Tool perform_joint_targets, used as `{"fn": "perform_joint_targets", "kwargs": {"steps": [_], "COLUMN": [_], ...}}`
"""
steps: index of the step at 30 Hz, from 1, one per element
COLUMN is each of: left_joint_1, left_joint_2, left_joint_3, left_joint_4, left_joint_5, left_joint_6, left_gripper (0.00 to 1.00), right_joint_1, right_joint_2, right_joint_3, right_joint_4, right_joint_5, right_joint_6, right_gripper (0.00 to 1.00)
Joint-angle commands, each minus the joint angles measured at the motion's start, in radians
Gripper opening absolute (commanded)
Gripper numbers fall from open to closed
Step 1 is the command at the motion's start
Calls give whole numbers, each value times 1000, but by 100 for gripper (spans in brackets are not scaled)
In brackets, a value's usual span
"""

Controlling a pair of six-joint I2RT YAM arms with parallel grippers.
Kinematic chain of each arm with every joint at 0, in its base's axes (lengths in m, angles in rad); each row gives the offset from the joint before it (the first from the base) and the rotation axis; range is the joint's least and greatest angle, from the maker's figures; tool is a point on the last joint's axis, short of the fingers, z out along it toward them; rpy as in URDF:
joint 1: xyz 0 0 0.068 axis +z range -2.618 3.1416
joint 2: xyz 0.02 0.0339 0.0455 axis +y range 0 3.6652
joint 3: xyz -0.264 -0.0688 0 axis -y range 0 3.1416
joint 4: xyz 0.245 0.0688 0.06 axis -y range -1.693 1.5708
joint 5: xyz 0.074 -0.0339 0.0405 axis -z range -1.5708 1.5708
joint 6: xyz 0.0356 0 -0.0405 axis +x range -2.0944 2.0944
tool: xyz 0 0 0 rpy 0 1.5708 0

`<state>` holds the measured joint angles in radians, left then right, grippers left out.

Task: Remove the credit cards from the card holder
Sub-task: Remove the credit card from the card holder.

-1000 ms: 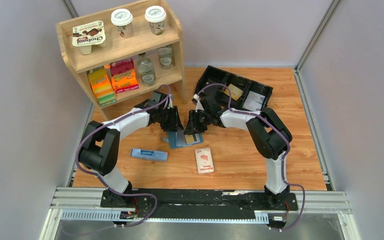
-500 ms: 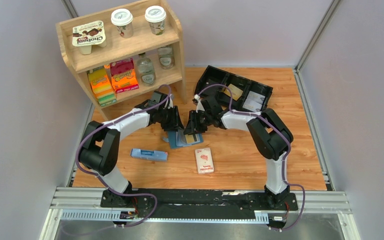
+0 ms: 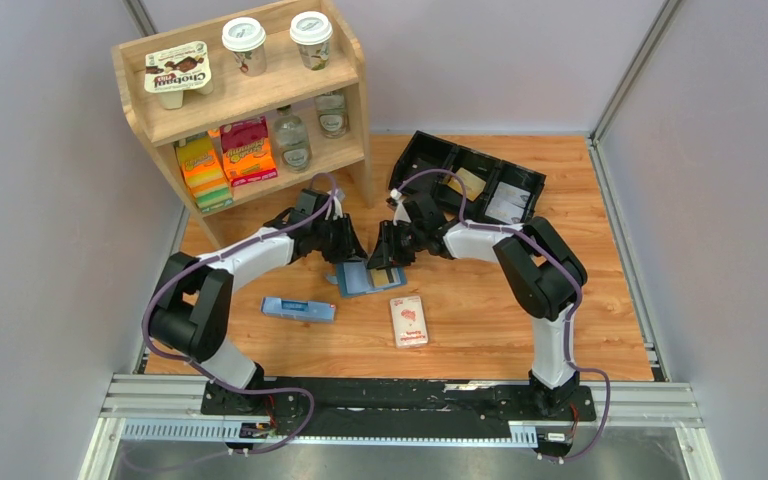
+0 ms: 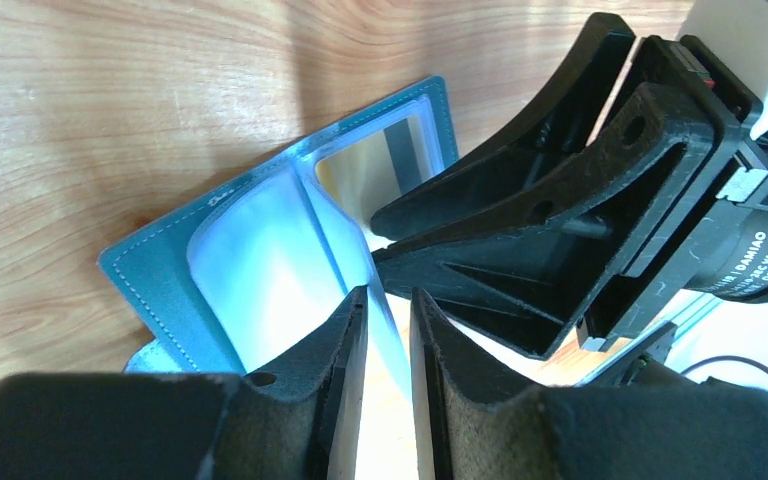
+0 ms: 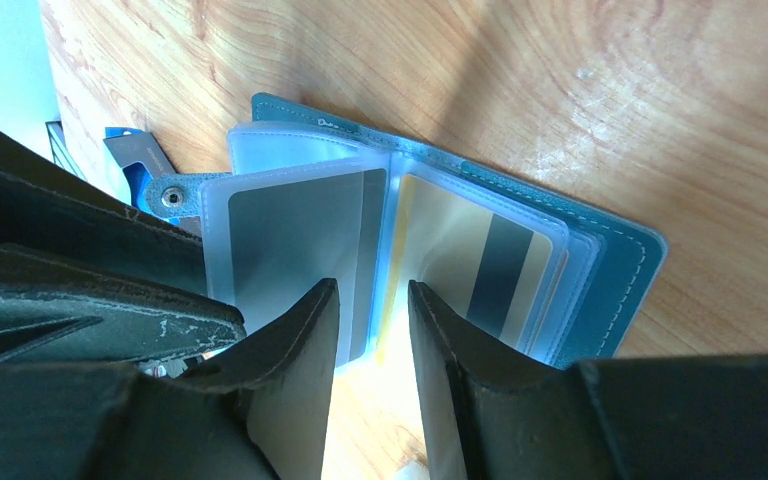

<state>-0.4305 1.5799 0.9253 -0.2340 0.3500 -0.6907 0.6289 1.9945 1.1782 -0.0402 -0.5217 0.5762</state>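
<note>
Card holder (image 5: 615,262) lies open showing grey and gold credit cards (image 5: 480,270); left gripper (image 4: 388,302), right gripper (image 5: 372,298) narrowly parted

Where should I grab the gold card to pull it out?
The short edge nearest the right gripper, approached low from that side. The gold card lies flat in a clear sleeve of the open holder, lengthwise toward those jaws; which sleeve end opens isn't visible.
</note>
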Motion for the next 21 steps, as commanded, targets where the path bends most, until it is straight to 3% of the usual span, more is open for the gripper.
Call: {"fn": "perform_joint_targets", "kwargs": {"steps": [1, 7, 14, 21], "left_joint_1": [-4, -4, -4, -4], "left_joint_2": [-44, -43, -52, -67], "left_joint_3": [-34, -60, -103, -144], "left_joint_4": [111, 151, 228, 360], "left_joint_5": [50, 64, 84, 106], "left_joint_6": [-46, -67, -99, -145], "left_gripper": [30, 29, 18, 19], "right_joint_1": [-12, -23, -28, -41], "right_joint_2": [1, 1, 4, 12], "right_joint_3": [-34, -51, -58, -74], "right_joint_4": [-23, 0, 13, 31], "right_joint_5": [20, 8, -3, -23], "right_joint_6": [0, 14, 24, 50], "right_gripper": [40, 40, 40, 40]}}
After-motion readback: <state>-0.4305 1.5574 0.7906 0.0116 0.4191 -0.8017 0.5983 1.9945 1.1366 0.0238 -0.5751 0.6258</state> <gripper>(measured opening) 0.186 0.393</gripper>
